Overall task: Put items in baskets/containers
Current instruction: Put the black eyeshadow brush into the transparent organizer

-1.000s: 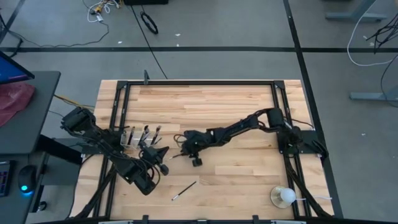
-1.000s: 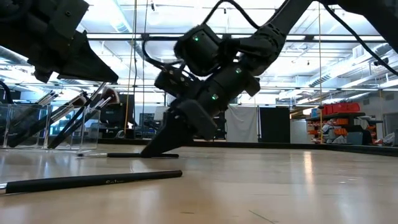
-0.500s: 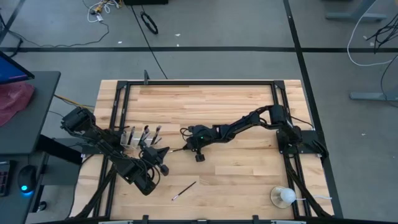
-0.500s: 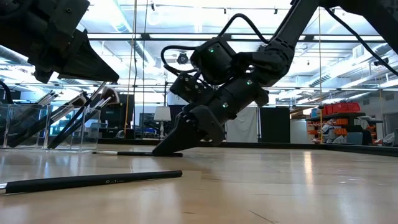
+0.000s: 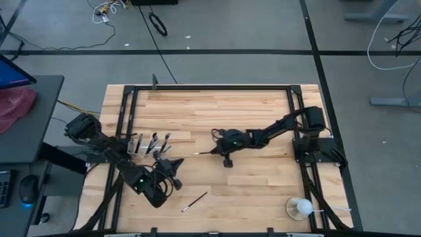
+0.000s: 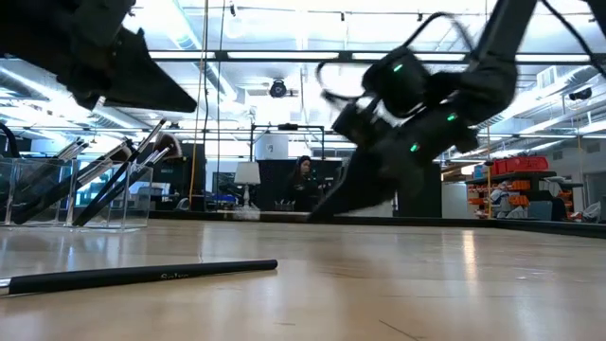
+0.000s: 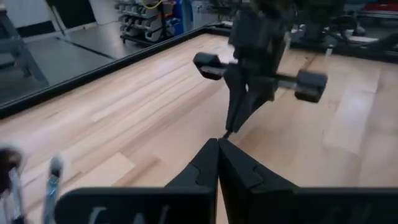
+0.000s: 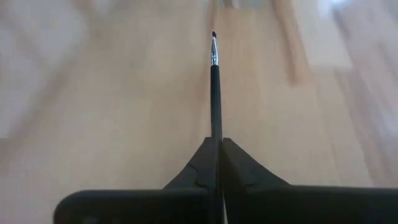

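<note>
My right gripper (image 5: 214, 151) is near the table's middle, shut on a slim dark makeup brush (image 8: 214, 81) whose small tip (image 5: 196, 155) points toward the table's left. The clear holder (image 5: 146, 145) stands at the left with several brushes leaning in it; it also shows in the low view (image 6: 57, 194). Another brush (image 5: 195, 201) lies flat on the wood near the front edge. My left gripper (image 7: 217, 146) is shut with nothing in it, beside the holder (image 5: 174, 164), and points toward the right gripper (image 7: 245, 93). My right gripper pinches the brush's dark handle (image 8: 216, 134) between its two fingers. The fingers lie along the brush, slanting down from the table's right side. The ferrule and tip (image 8: 213, 43) stick out ahead of the fingertips. Whether the tip rests on the wood cannot be told.
A white ball-like object on a stick (image 5: 301, 208) sits at the front right corner. A black frame (image 5: 210, 87) runs round the wooden top. Bare wood lies between the two grippers and along the far side.
My right gripper has drawn back toward the table's right edge and risen a little, taking the thin brush with it. The brush has left the spot near the holder where it lay. The brush near the front edge has not moved.
</note>
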